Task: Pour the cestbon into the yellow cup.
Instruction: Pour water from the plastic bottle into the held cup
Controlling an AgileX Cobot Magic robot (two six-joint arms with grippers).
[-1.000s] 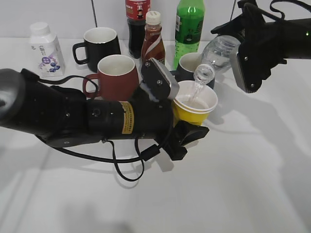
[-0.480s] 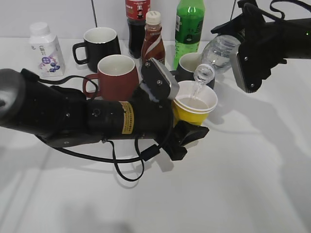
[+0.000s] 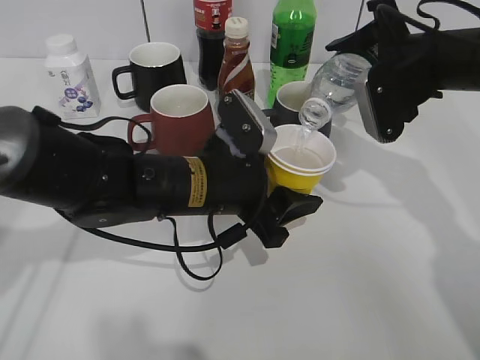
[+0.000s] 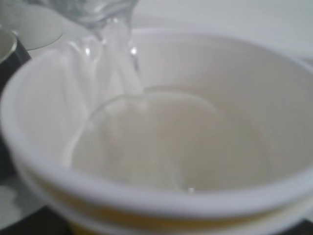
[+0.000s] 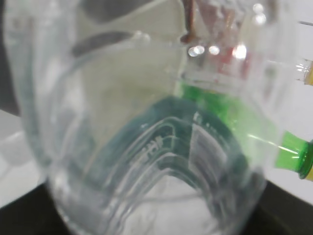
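Yellow cup (image 3: 298,166): held upright near the middle of the table, just in front of the dark mug; the outside is yellow, the inside and rim white. In the left wrist view (image 4: 161,147) the white interior fills the frame and a shallow pool of clear water is seen at the bottom.

Cestbon (image 3: 337,81): held tilted above and to the right of the cup, neck pointed down-left, its mouth just over the cup's far rim. A thin stream of water is seen falling from the mouth into the cup. In the right wrist view (image 5: 146,122) the clear ribbed body is pressed close to the lens.

Left gripper (image 3: 281,191): closed around the yellow cup; one finger is seen behind the cup's left side and another below its base.

Right gripper (image 3: 367,75): clamped on the bottle's body at the upper right; one fingertip is seen above the bottle and the other on its near right side.

Red mug (image 3: 178,118): stood left of the cup, partly behind the left arm.

Black mug (image 3: 154,71): stood behind the red mug.

Dark mug (image 3: 292,101): placed just behind the cup.

Green soda bottle (image 3: 292,41): stood upright at the back.

Brown sauce bottle (image 3: 235,64): upright beside the green bottle.

White bottle (image 3: 70,75): placed at the far left.

Table (image 3: 360,285): white surface.
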